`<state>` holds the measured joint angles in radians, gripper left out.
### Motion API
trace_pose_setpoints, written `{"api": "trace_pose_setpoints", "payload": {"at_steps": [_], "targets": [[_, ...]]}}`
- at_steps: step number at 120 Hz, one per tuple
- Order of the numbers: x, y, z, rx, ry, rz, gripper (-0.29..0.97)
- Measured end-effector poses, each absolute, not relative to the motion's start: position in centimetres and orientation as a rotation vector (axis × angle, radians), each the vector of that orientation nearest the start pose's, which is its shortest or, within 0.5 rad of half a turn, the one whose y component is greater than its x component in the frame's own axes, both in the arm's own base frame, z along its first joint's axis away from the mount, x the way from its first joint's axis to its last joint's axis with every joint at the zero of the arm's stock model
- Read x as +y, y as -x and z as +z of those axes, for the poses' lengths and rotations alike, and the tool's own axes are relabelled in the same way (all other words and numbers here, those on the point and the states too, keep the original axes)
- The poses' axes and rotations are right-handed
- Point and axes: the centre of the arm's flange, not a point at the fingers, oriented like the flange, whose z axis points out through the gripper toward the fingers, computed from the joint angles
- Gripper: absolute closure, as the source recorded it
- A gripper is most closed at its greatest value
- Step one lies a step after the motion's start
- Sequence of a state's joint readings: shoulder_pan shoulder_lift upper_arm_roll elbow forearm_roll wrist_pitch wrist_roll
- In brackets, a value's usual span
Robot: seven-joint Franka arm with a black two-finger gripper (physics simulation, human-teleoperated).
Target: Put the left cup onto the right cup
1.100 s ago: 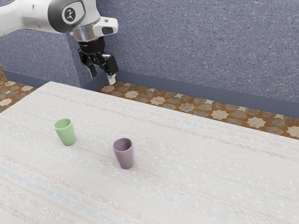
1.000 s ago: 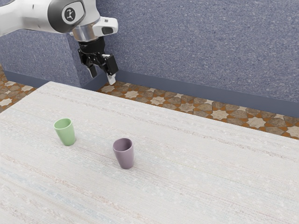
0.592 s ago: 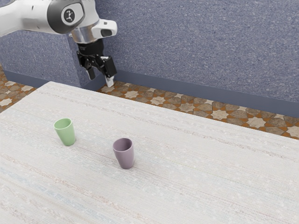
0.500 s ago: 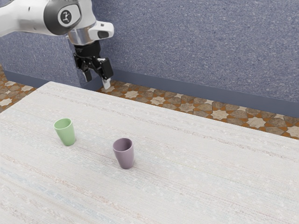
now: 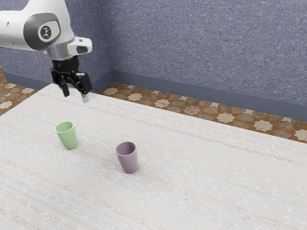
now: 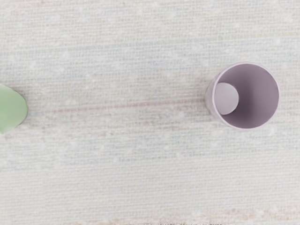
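Note:
A green cup (image 5: 66,134) stands upright on the pale table (image 5: 201,182), toward the exterior view's left. A mauve cup (image 5: 127,156) stands upright a short way to its right and nearer the camera. My gripper (image 5: 75,94) hangs open and empty above the table's far left edge, higher than the green cup and behind it. In the wrist view I look straight down into the mauve cup (image 6: 243,95), and a sliver of the green cup (image 6: 10,113) shows at the frame's edge.
A blue-grey wall (image 5: 216,43) with a dark skirting runs behind the table, above a patterned tile floor (image 5: 225,115). The table's right half stretches bare toward the exterior view's right.
My arm has swung toward the exterior view's left and come down, carrying the open gripper from near the wall corner to above the table's far edge. Both cups have stayed put.

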<state>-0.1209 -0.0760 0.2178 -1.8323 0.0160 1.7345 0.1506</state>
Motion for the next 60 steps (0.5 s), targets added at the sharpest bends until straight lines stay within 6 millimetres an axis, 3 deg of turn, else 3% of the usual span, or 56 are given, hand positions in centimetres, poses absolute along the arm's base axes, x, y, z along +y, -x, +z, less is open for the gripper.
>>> {"api": "trace_pose_setpoints", "payload": {"at_steps": [60], "targets": [[11.5,-53.4,51.5,0.023,3.093,0.009,0.00]]}}
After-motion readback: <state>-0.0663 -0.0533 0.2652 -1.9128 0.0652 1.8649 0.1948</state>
